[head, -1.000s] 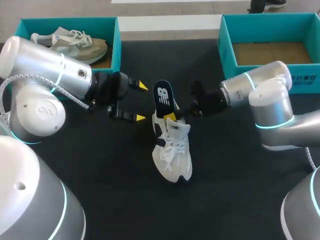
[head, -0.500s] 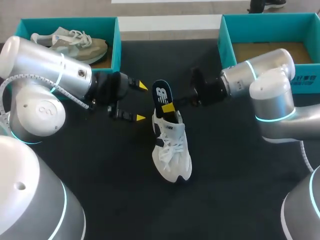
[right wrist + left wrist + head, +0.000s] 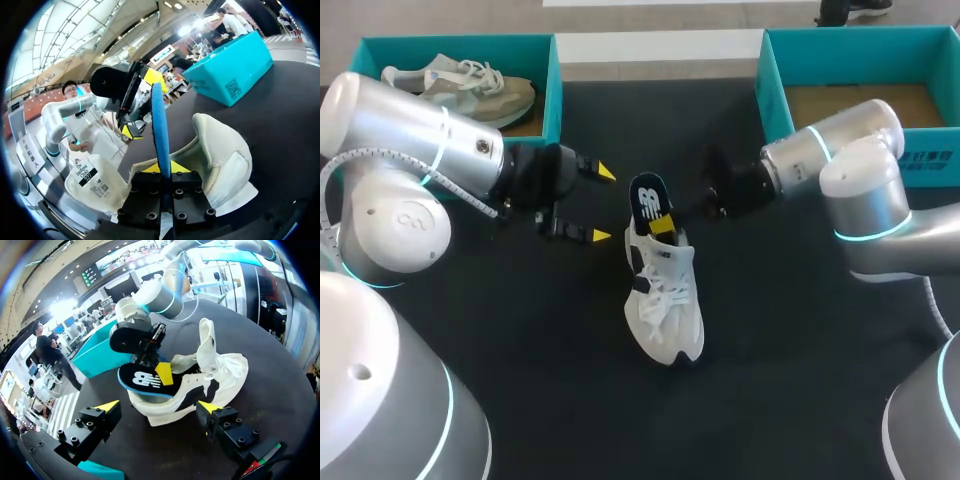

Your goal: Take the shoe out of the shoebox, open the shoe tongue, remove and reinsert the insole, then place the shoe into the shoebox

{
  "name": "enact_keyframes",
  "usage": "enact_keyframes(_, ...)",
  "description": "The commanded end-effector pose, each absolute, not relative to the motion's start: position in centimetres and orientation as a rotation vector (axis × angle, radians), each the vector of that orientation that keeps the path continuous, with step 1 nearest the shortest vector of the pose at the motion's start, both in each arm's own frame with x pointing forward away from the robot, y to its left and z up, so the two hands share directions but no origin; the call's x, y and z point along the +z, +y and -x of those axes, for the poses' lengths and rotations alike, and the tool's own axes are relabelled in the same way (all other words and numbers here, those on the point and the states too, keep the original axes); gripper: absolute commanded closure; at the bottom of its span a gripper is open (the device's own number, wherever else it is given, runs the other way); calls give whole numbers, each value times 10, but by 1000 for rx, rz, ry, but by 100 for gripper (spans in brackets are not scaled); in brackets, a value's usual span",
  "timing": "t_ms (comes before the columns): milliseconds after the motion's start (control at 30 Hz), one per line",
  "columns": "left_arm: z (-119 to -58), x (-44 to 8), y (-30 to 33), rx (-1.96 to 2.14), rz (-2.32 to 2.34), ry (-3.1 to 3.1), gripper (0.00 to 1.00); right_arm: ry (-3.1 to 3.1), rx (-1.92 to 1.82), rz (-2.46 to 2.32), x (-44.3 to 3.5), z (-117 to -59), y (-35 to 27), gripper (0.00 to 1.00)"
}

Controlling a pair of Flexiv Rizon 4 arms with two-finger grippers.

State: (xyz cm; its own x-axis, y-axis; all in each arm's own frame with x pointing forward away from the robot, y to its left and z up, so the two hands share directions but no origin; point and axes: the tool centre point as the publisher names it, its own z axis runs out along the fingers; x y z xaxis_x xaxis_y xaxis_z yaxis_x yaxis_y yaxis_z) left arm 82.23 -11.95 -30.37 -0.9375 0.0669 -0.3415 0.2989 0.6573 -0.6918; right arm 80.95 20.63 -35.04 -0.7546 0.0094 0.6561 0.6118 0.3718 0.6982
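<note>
The right pincer (image 3: 664, 224) is clenched on a black foam insole with a blue rim (image 3: 649, 198), its yellow tips pressing the insole's two faces. From that wrist, the insole (image 3: 160, 120) runs edge-up straight ahead between the fingers. The insole's far end dips into the mouth of the white lace-up sneaker with black trim (image 3: 666, 300), which lies on its sole under and ahead of this pincer, toe pointing away from both boxes.

The left pincer (image 3: 602, 204) is released, tips spread wide. The sneaker's heel (image 3: 165, 410) sits just ahead of its gap, with a strip of bare black tabletop (image 3: 770, 350) between them. Bare table surrounds the toe on all sides.

Behind the left pincer stands a teal cardboard shoebox (image 3: 552, 95) holding a beige sneaker (image 3: 460, 85). Behind the right arm stands a second teal shoebox (image 3: 772, 90), showing only its brown floor.

Since half a second ago the right pincer has shifted slightly, bringing the insole toward the sneaker's toe. The left pincer and sneaker have stayed put.
</note>
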Motion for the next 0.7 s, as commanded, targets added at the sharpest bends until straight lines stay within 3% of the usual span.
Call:
enact_keyframes(33, -822, -304, -120, -1150, -293, 2592, 0, -2079, -1385, 555, -354, -798, 205, 100)
enact_keyframes(267, -822, -304, -120, -1150, -293, 2592, 0, -2097, -1381, 562, -349, -798, 208, 99)
enact_keyframes(333, -822, -304, -120, -1150, -293, 2592, 0, -2107, -1396, 554, -344, -802, 209, 73)
enact_keyframes(400, -822, -304, -120, -1150, -293, 2592, 0, -2123, -1403, 542, -340, -805, 211, 71)
enact_keyframes(633, -822, -304, -120, -1150, -293, 2592, 0, -2150, -1433, 504, -328, -823, 214, 73)
enact_keyframes(667, -822, -304, -120, -1150, -293, 2592, 0, -2148, -1433, 507, -328, -826, 215, 75)
enact_keyframes(700, -822, -304, -120, -1150, -293, 2592, 0, -2148, -1413, 523, -328, -828, 215, 85)
